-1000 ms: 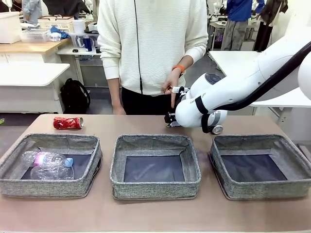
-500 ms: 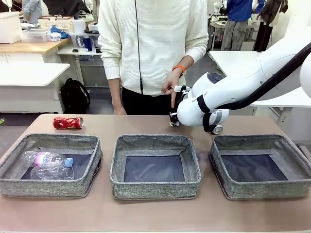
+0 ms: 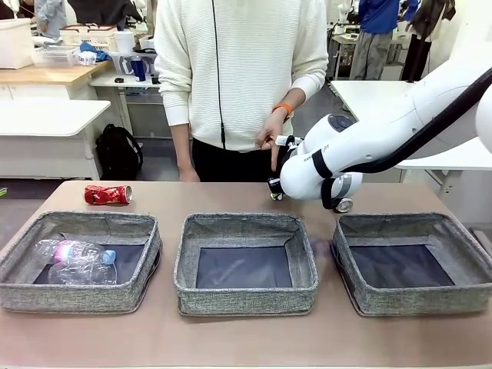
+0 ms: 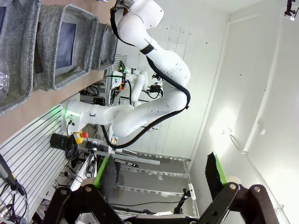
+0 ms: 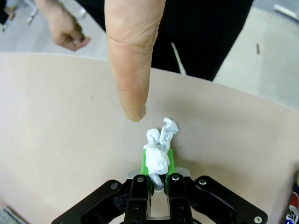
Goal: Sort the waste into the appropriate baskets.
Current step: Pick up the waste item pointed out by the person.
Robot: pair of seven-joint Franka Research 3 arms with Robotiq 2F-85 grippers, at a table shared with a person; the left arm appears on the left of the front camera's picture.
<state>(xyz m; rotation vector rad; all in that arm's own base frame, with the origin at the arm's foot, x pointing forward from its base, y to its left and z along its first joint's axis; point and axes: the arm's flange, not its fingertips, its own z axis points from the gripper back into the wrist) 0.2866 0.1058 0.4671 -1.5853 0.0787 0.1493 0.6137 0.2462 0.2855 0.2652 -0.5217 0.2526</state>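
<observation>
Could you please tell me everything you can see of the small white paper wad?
The paper wad is small, white and crumpled, one twisted end sticking out past the grip. The right gripper is shut on it, green pads pinching its sides, above the tan table. A person's finger points at it from close by without touching.

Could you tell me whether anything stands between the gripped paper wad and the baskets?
Nothing visible does. The right gripper holds the paper wad; the person's finger points down beside it, away from the baskets.
</observation>
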